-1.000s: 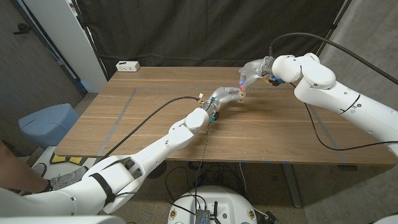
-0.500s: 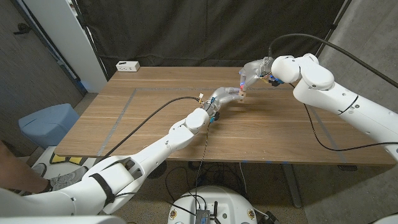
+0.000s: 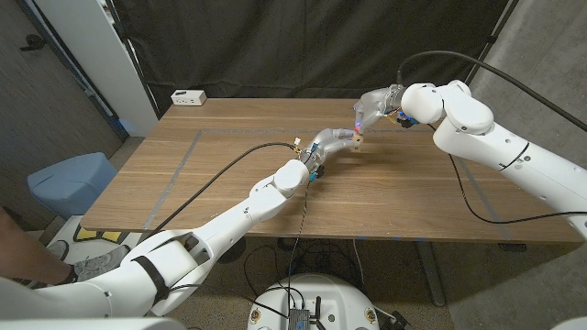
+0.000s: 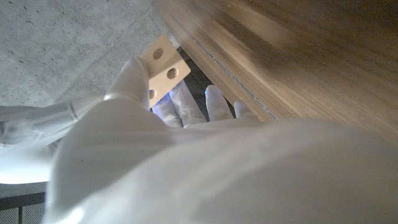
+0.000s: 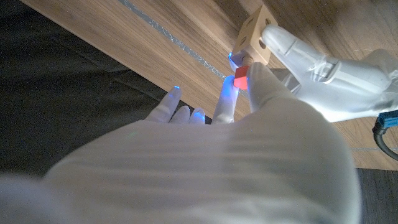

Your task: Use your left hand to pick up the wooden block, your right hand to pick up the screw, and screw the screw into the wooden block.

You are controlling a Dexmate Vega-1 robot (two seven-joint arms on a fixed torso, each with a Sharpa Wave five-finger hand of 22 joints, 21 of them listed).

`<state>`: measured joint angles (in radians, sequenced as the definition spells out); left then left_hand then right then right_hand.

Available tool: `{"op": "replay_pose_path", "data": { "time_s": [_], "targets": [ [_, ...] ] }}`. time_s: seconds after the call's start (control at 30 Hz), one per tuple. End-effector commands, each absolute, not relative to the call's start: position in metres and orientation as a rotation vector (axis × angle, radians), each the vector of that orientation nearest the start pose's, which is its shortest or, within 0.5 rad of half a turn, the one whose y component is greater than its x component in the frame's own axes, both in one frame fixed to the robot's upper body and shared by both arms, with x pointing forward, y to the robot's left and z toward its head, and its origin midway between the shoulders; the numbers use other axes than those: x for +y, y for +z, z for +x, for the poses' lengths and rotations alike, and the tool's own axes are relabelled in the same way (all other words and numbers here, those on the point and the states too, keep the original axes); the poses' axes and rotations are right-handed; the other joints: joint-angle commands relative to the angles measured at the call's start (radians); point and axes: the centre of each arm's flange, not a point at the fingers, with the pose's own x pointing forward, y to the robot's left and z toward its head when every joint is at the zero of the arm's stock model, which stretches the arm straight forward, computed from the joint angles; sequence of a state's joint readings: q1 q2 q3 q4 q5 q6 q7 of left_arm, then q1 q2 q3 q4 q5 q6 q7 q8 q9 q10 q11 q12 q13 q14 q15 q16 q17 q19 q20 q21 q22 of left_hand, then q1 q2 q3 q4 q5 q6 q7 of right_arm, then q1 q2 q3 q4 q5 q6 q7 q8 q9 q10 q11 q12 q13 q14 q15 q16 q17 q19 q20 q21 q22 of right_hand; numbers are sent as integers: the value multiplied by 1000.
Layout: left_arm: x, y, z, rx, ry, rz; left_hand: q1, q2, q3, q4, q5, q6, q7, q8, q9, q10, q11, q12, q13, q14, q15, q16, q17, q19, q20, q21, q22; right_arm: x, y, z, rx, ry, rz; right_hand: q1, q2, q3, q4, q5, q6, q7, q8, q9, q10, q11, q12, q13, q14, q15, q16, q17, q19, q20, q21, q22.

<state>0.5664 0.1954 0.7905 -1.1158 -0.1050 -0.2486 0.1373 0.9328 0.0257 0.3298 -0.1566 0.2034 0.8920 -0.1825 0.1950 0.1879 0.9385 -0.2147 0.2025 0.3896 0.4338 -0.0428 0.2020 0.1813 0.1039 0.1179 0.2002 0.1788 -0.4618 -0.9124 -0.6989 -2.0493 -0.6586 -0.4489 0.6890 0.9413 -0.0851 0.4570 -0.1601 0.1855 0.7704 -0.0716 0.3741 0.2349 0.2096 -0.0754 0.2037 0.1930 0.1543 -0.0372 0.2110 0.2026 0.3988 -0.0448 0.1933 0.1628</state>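
Wooden table [image 3: 229, 174] under black curtain backdrop, grey tape lines on top. Wooden block [image 3: 356, 139] held up off table surface toward far centre-right, pinched in left hand [image 3: 330, 145]; pale cube with round holes on faces, clear in left wrist view [image 4: 163, 62] and right wrist view [image 5: 252, 36]. Screw [image 5: 240, 76] with red head pinched in right hand [image 3: 374, 103], touching block face, apparently at a hole; shank hidden between fingers, depth of thread not readable. Right hand reaching in from far right, other fingers [image 5: 171, 106] spread with blue glow at tips; left hand's fingers [image 4: 134, 74] wrapped along block side. Both hands clamped, left on block, right on screw. Step in hand judged as screwing-in: both pickups done, screw meeting block, seating not confirmed. Next move likely calls for twisting screw about its axis with steady push into hole, left hand keeping block from turning; regrip probably needed between turns. Risk: screw slipping off hole or block rotating in the pinch. Further out: black cable [image 3: 220, 170] trailing across table to left arm, white box [image 3: 189, 96] at far left corner, blue bin [image 3: 69, 183] on floor at left.
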Motion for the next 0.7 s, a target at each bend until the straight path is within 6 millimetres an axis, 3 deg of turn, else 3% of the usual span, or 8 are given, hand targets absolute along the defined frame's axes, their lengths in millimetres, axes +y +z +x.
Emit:
{"op": "replay_pose_path", "data": {
  "time_s": [0.03,0.7],
  "targets": [
    [12,-15,657,-678,-436,465,17,37,6,3,6,23,7,7,5,5,-2,7,32,5,-72,-1,0,2,3,5,4,-199,135,546,-343,129,-1749,8,5,9,-2,-4,15,-1,9,4,12,3,4,3,11,-28,7,2,9,-21,3,3],
    [12,-16,656,-673,-434,464,17,38,7,3,6,22,9,7,5,5,-2,7,33,5,-72,0,0,2,3,4,4,-202,131,547,-333,141,-1728,-4,6,11,4,-5,51,5,31,10,36,8,5,3,24,-32,10,4,22,-22,2,3]
  ]
}}
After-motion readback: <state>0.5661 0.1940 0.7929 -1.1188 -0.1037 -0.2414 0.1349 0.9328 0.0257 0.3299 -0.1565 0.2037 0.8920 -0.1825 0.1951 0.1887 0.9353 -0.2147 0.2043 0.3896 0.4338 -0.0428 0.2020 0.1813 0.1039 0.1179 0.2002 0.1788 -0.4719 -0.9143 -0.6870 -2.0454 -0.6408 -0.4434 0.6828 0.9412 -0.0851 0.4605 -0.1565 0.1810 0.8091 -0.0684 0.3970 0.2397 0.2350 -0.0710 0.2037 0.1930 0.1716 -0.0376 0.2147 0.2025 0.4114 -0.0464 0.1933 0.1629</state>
